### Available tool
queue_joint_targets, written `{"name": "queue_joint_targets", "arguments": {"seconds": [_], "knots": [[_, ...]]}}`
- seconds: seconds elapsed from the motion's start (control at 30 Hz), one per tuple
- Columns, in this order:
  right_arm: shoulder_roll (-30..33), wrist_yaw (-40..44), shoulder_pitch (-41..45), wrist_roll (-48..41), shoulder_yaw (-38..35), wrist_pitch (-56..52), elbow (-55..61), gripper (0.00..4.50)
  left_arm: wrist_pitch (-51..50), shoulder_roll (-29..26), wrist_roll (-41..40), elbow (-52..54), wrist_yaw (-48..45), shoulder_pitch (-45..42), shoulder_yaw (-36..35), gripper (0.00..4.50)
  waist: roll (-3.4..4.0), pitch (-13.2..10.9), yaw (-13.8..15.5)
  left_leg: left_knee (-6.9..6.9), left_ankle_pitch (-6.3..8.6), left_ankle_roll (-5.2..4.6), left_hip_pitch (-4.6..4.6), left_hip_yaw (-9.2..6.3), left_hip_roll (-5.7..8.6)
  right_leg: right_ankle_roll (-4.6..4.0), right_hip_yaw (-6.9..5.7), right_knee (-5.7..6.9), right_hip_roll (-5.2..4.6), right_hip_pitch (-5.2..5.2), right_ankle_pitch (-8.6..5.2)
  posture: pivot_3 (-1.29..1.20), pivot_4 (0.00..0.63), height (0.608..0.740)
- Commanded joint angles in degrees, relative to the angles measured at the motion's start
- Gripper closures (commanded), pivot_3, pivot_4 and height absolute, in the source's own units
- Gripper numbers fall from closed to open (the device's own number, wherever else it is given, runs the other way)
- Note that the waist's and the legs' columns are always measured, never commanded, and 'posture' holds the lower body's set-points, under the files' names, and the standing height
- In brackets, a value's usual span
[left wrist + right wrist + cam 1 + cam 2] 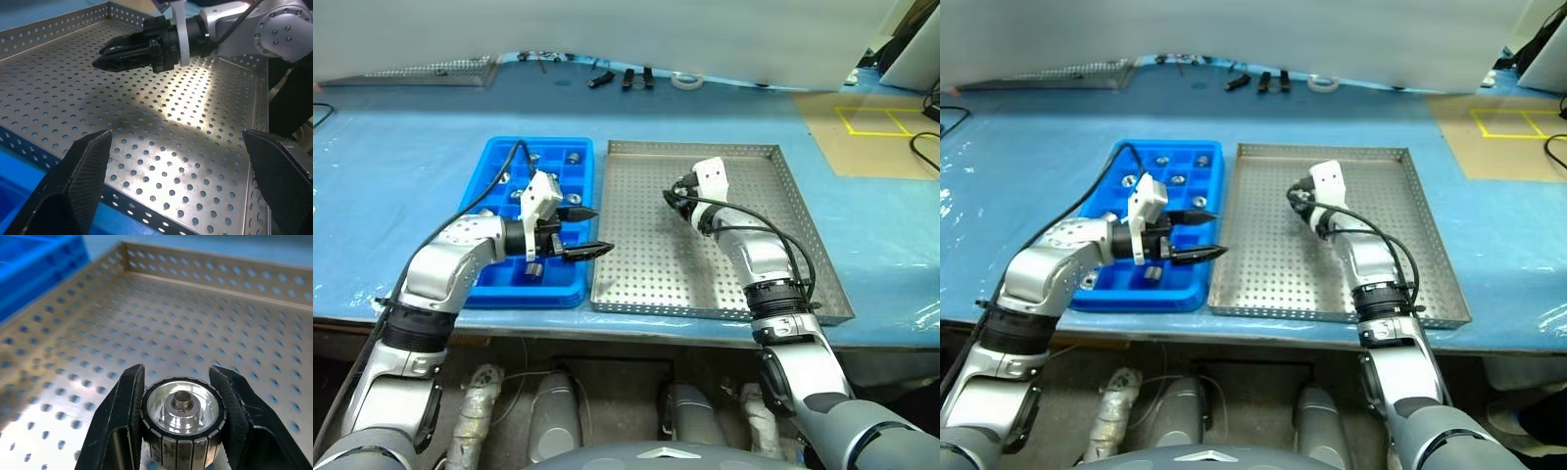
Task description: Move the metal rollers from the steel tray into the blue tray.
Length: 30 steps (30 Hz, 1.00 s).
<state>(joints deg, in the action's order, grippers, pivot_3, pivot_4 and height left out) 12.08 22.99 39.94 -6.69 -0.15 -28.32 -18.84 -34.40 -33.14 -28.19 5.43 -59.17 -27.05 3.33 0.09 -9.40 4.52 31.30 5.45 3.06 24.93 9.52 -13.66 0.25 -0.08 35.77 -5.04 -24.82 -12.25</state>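
Observation:
The steel tray (705, 269) lies right of the blue tray (489, 292) on the blue table. My right gripper (674, 197) hangs low over the steel tray's far middle, shut on a metal roller (183, 413); its two fingers (122, 406) clamp the roller's ribbed sides. Several more rollers (1178, 180) sit in the blue tray's far compartments. My left gripper (599, 231) stands open and empty over the blue tray's right edge, pointing toward the steel tray. The left wrist view shows the right gripper (105, 55) above the perforated floor.
A grey mesh tray (440, 70) lies at the far left of the table. Dark tools (626, 76) and a tape roll (686, 80) lie along the back. A tan patch with yellow lines (871, 122) is at the far right.

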Motion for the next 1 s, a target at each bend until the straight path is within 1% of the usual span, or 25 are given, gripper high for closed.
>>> {"name": "queue_joint_targets", "arguments": {"seconds": [0.03,0.17,0.2,0.4,0.57,0.67,0.8,0.9,0.97,1.0], "knots": [[0.17,9.34,2.67,-3.45,4.13,-1.24,6.48,2.82,-2.11,-2.18,-2.85,6.14,1.76,3.71,-4.53,0.0,0.0,0.0,0.1,-0.02,0.0,-0.01,0.0,0.0,-0.02,-0.01,-0.01,0.0,0.02,-0.02,-0.01,0.15,0.15,0.74],[-0.46,18.89,4.57,-4.71,9.3,-0.43,5.64,2.82,-4.59,-4.34,-6.35,13.26,4.24,11.39,-10.07,0.0,0.0,0.0,1.48,-0.06,0.05,-0.07,0.04,-0.02,-0.04,-0.07,-0.16,-0.04,0.03,-0.05,-0.05,0.27,0.15,0.74],[-0.6,20.8,5.13,-4.52,10.57,0.17,4.74,2.82,-5.05,-4.71,-6.93,15.1,5.16,13.51,-11.52,0.0,0.0,0.0,1.78,-0.07,0.13,-0.22,0.06,-0.04,-0.05,-0.08,-0.21,-0.05,0.03,-0.06,-0.05,0.31,0.15,0.74],[-1.71,29.17,7.1,-3.79,15.5,4.13,1.18,2.82,-6.96,-5.14,-9.71,24.26,10.83,25.07,-18.6,0.0,0.01,-0.01,5.4,-0.09,0.17,-0.27,0.11,-0.1,-0.05,-0.09,-0.31,-0.05,-0.03,-0.04,-0.07,0.45,0.15,0.74],[-3.17,30.82,8.04,-2.47,16.99,6.32,-3.42,2.82,-7.23,-4.19,-11.77,29.57,14.88,31.8,-21.48,0.0,0.02,-0.01,8.38,-0.13,0.18,-0.27,0.16,-0.29,-0.06,-0.09,-0.24,-0.03,-0.06,0.01,-0.08,0.49,0.15,0.74],[-3.54,30.5,8.94,-1.95,16.27,6.66,-6.99,2.82,-6.8,-3.99,-12.55,30.92,16.33,34.2,-22.11,0.0,0.03,-0.02,10.07,-0.13,0.19,-0.26,0.16,-0.39,-0.03,-0.07,-0.15,-0.01,-0.05,0.02,-0.09,0.52,0.15,0.74],[-2.76,29.6,10.15,-0.33,15.73,8.36,-11.39,2.82,-6.14,-4.12,-13.08,30.97,16.98,35.07,-22.1,0.0,0.04,-0.02,11.38,-0.18,0.19,-0.26,0.14,-0.55,-0.01,0.13,-0.15,0.05,0.0,-0.01,-0.21,0.51,0.15,0.74],[-2.06,30.4,10.37,-0.56,15.28,8.13,-10.98,2.82,-5.54,-4.47,-13.04,29.87,16.65,34.49,-21.47,0.0,0.04,-0.01,12.17,-0.19,0.18,-0.24,0.12,-0.64,-0.01,0.14,-0.14,0.06,0.06,-0.01,-0.21,0.49,0.15,0.74],[-1.55,30.85,10.01,-0.49,15.43,7.79,-9.92,2.09,-5.13,-4.73,-12.77,28.68,16.23,33.55,-20.85,0.0,0.04,-0.01,12.41,-0.19,0.18,-0.24,0.13,-0.66,0.0,0.12,-0.15,0.06,0.06,-0.01,-0.2,0.47,0.15,0.74],[-1.35,30.97,9.76,-0.44,15.5,7.61,-9.53,1.82,-4.86,-4.83,-12.53,28.11,15.94,33.1,-20.47,0.0,0.04,-0.01,12.43,-0.18,0.18,-0.24,0.13,-0.67,0.0,0.11,-0.15,0.06,0.06,-0.01,-0.19,0.46,0.15,0.74]]}}
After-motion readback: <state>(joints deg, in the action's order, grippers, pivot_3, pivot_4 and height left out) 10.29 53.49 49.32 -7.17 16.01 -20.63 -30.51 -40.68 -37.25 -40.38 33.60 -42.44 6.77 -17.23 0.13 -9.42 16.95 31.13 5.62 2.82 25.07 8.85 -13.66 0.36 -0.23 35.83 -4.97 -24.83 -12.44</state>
